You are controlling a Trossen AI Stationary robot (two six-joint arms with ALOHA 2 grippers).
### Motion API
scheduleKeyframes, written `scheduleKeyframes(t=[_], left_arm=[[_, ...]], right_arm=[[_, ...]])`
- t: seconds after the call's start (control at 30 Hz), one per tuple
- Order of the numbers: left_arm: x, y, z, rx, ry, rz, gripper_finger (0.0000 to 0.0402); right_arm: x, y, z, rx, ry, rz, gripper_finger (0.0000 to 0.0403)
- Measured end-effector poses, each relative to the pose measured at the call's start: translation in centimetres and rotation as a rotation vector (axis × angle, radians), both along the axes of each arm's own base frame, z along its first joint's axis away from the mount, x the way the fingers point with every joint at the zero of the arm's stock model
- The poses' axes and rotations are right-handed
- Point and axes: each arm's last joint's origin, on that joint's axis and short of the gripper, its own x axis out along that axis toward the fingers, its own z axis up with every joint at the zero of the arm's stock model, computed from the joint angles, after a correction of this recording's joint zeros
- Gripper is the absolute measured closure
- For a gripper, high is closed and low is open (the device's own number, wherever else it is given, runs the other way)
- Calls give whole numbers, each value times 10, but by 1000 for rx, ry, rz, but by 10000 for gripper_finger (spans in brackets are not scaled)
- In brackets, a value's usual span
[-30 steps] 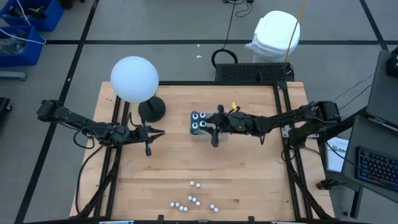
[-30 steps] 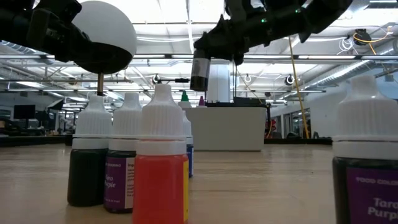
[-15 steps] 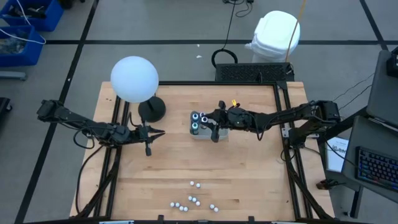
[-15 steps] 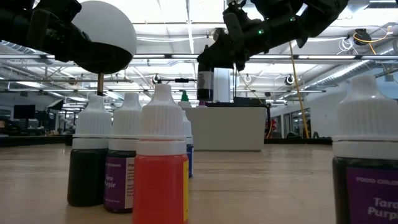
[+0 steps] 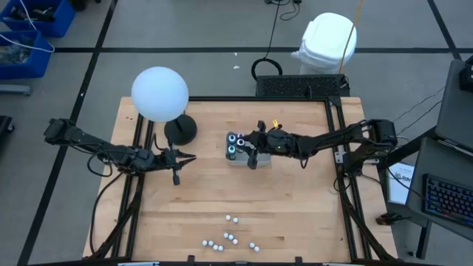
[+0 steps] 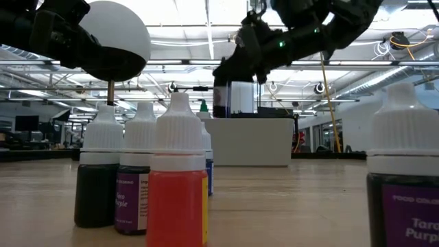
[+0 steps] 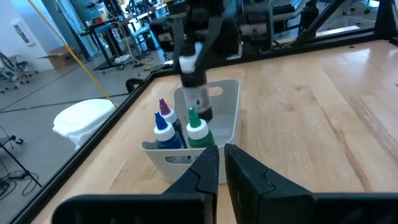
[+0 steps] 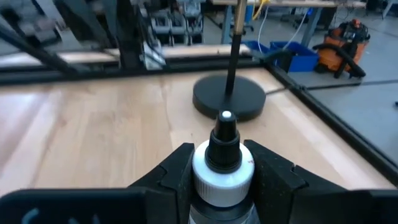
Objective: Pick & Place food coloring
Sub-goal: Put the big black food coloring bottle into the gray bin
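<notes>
My right gripper (image 5: 253, 157) is shut on a dark food coloring bottle (image 7: 198, 93) with a white collar and holds it upright over the grey tray (image 5: 264, 159). In the tray stand three bottles with a blue tip (image 7: 163, 129), a green tip (image 7: 197, 129) and a purple tip (image 7: 165, 108). Several small white-capped bottles (image 5: 229, 238) stand near the table's near edge and fill the foreground of the low view (image 6: 177, 178). My left gripper (image 5: 188, 157) waits shut to the tray's left, pointing toward it (image 7: 219, 169). My right gripper pinches the bottle between its two fingers at the white collar (image 8: 241, 177) just under the dark tip. The fingers (image 7: 205, 28) come nearly level from the table's right. The bottle hangs upright below them, lifted clear, its base low over the tray.
A lamp with a white globe (image 5: 160, 94) and a black round base (image 5: 180, 130) stands on the table's far left part, left of the tray. Black frame rails run along the table's left and right sides (image 5: 341, 148). Bare wood lies between the tray and the near bottles.
My right gripper has moved a little toward the table's far edge and down over the tray. The held bottle sits lower in the low view. It stays shut on the bottle.
</notes>
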Motion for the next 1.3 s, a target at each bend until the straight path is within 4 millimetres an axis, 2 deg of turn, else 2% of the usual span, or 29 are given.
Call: scheduleKeyframes(t=[0.23,0.63,1.03,1.3], left_arm=[[0,0,0,4,2,0,366],[0,0,0,4,3,-1,366],[0,0,0,5,2,-1,366],[0,0,0,1,1,0,366]], right_arm=[[3,-3,-10,-8,29,-31,285],[15,-5,-43,2,53,-61,285],[16,0,-50,20,73,-83,284],[5,0,-60,34,63,-109,287]])
